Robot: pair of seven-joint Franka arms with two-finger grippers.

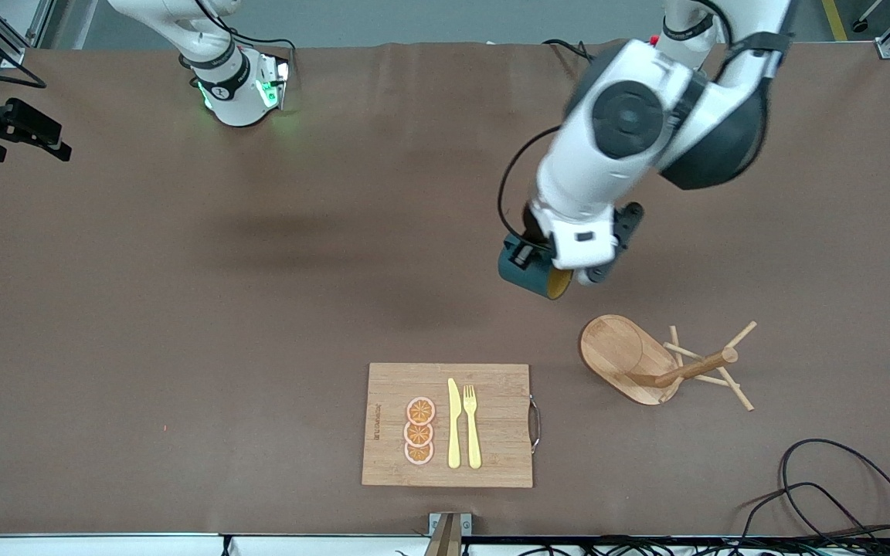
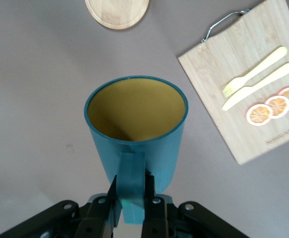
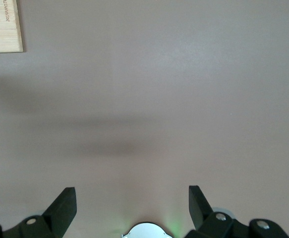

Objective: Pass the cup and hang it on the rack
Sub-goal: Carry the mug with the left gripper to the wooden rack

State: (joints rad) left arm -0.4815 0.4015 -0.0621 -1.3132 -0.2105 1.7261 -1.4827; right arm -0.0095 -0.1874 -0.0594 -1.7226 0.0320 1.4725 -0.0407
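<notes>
One cup (image 1: 528, 272), one rack (image 1: 650, 360), one cutting board (image 1: 491, 386) bearing one knife (image 1: 453, 423), one fork (image 1: 472, 425) and three orange slices (image 1: 419, 431). Left gripper (image 2: 132, 191), over mid-table to the left of the rack, pinches the cup's handle, holding it tilted. Right gripper (image 3: 132, 206) waits spread over the table (image 1: 182, 309), near its base at the table's edge.

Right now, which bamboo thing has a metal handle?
The cutting board, carrying knife, fork and orange slices; the rack has only wooden pegs.
</notes>
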